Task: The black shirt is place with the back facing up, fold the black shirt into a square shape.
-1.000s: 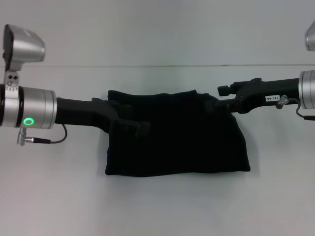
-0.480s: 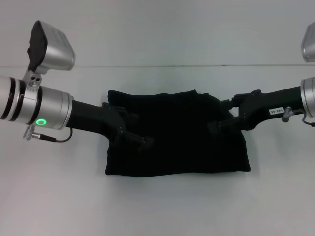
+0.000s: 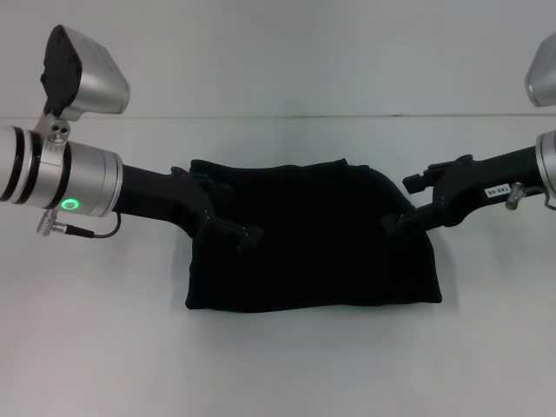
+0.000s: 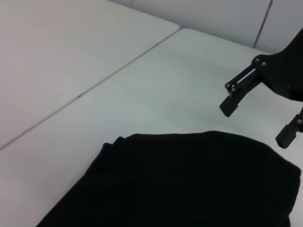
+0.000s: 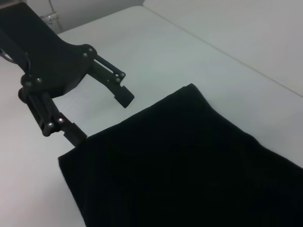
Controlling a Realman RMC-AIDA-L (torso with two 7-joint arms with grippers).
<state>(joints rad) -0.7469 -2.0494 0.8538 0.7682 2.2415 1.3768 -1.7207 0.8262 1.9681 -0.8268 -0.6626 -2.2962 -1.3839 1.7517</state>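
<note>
Since the earlier head frames both arms are moving downward: the left gripper (image 3: 228,228) is sinking over the cloth, the right gripper (image 3: 407,215) is sliding off toward the shirt's right edge. Both are showing spread fingers holding nothing; the wrist views confirm it, the right gripper (image 4: 255,120) and the left gripper (image 5: 102,116) each gaping over the shirt or its edge.

The black shirt (image 3: 313,234) is lying folded into a rough rectangle at the middle of the white table (image 3: 287,365), its near edge fairly straight, its far right corner rounded and puffy.

Judging: light, limp, layered cloth, likely slipping apart if pinched at one layer. Best grips are looking like the thick corners or side hems. Open tabletop is lying all round, roomiest toward the near side.
</note>
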